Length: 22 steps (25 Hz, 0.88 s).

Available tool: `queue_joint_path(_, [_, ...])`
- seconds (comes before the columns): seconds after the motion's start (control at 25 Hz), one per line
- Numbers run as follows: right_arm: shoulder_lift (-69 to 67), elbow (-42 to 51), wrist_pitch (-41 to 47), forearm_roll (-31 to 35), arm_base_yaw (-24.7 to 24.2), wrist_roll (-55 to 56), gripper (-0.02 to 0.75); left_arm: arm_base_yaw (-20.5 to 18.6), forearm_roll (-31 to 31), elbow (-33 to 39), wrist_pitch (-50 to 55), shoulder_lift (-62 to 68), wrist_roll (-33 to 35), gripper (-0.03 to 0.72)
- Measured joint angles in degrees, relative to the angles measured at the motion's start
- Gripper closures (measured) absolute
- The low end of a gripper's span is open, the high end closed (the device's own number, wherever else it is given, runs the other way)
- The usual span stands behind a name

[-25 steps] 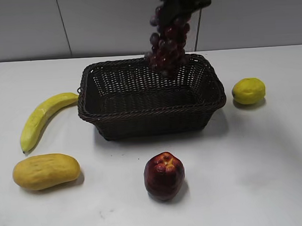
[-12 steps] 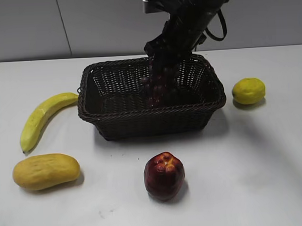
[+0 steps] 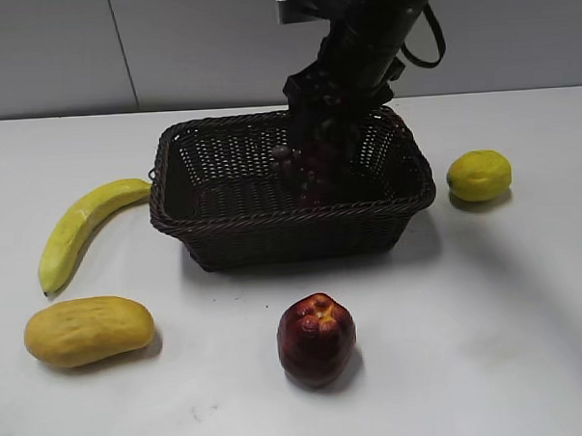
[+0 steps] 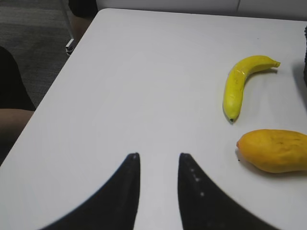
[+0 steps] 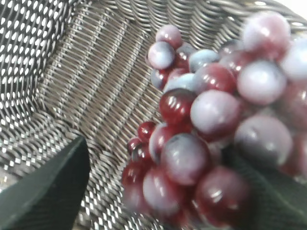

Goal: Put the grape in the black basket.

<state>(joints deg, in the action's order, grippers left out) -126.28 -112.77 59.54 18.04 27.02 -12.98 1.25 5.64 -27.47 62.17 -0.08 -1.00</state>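
Observation:
The black basket (image 3: 291,216) stands at the middle back of the white table. My right gripper (image 3: 321,130) reaches down into it from the upper right. The grape bunch (image 3: 308,171) lies low inside the basket under the gripper. In the right wrist view the dark red grapes (image 5: 206,110) rest against the right finger, over the basket's woven wall (image 5: 96,72). A gap shows between them and the left finger, so the right gripper (image 5: 160,146) is open. My left gripper (image 4: 159,156) is open and empty over bare table at the far left.
A banana (image 3: 79,227) and a yellow mango (image 3: 88,330) lie left of the basket; both show in the left wrist view, banana (image 4: 240,81) and mango (image 4: 273,151). A dark red apple (image 3: 317,339) sits in front, a lemon (image 3: 478,175) to the right.
My right gripper came down from above the basket's back rim into the basket with the grape bunch. The bunch now sits lower inside. The left arm has not moved.

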Motion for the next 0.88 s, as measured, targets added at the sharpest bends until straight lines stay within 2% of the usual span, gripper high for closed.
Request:
queue_joint_path(0.16, [0.0, -6.4, 6.0, -6.1, -0.7, 3.5, 0.132, 0.0, 0.0, 0.0, 0.0, 0.0, 0.0, 0.473])
queue_joint_path(0.4, [0.0, -11.2, 8.2, -7.4, -6.9, 6.3, 0.146, 0.0, 0.0, 0.0, 0.0, 0.0, 0.0, 0.473])
queue_joint_path(0.6, [0.3, -9.9, 8.2, -7.7, -13.1, 8.0, 0.147, 0.0, 0.0, 0.0, 0.0, 0.0, 0.0, 0.473])
queue_joint_path(0.88, [6.1, -2.7, 8.2, -9.8, -20.1, 8.3, 0.148, 0.0, 0.0, 0.0, 0.0, 0.0, 0.0, 0.473])
